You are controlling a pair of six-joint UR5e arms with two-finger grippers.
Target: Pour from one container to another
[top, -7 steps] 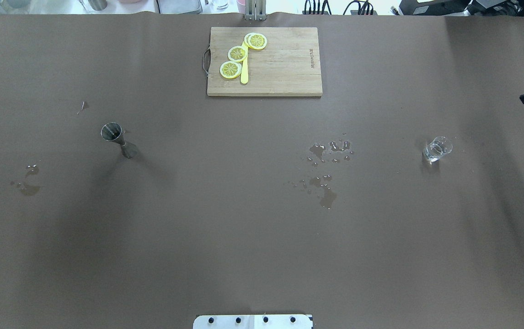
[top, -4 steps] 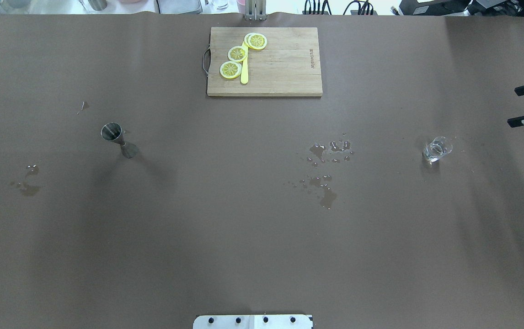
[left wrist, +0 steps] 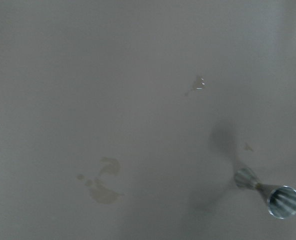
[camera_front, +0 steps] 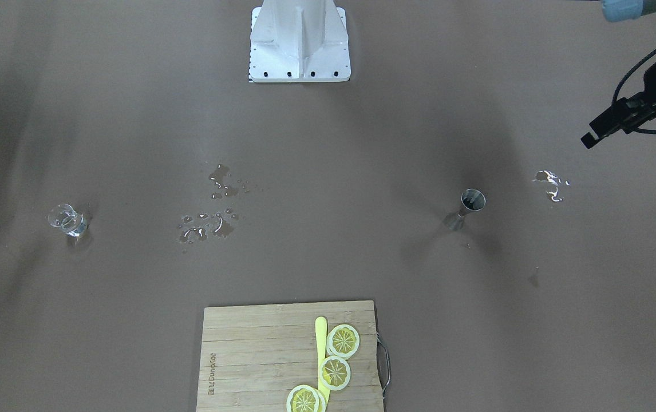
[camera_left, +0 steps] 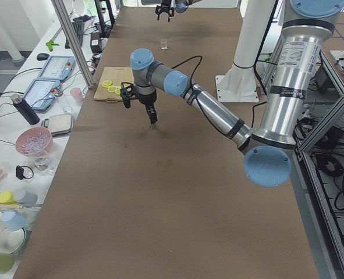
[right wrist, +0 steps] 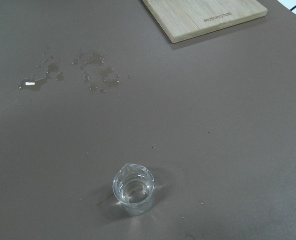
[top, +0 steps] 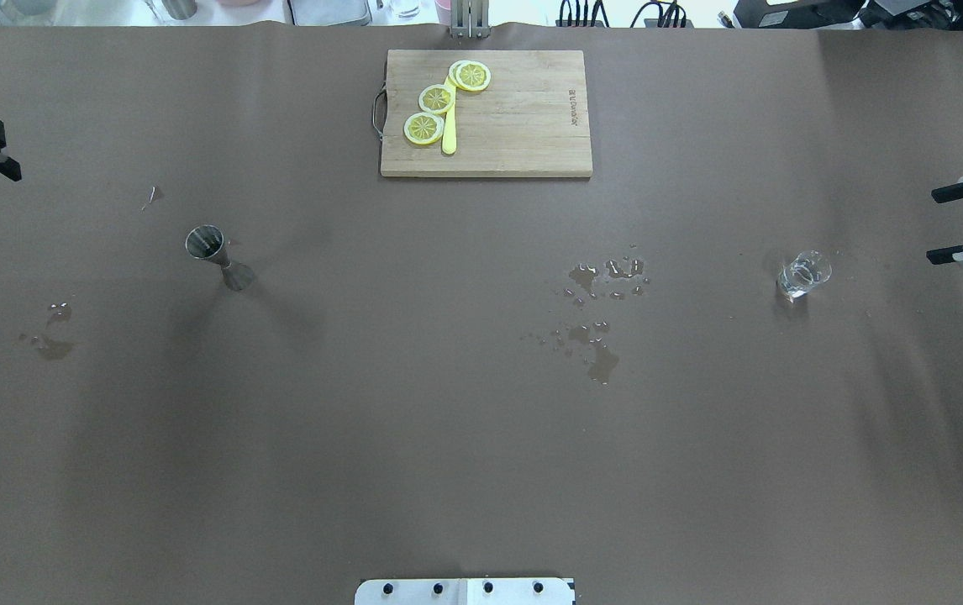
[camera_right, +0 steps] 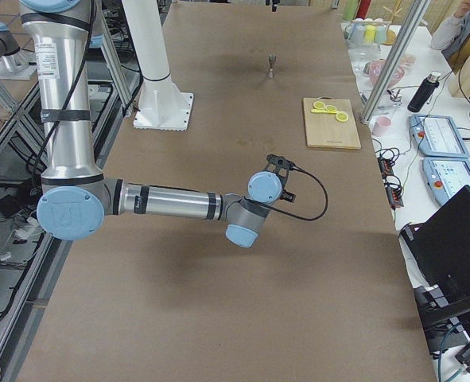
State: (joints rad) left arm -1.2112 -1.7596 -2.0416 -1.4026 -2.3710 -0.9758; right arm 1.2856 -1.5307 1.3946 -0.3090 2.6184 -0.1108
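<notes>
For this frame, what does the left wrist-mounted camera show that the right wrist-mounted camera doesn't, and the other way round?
Only the left wrist-mounted view shows the steel jigger, standing upright at lower right, along with a faint wet stain and a few droplets.

Only the right wrist-mounted view shows the clear glass, upright and seemingly holding clear liquid. Beyond it are scattered puddles and a corner of the wooden cutting board.

Both show the brown table cover with spilled liquid on it.
</notes>
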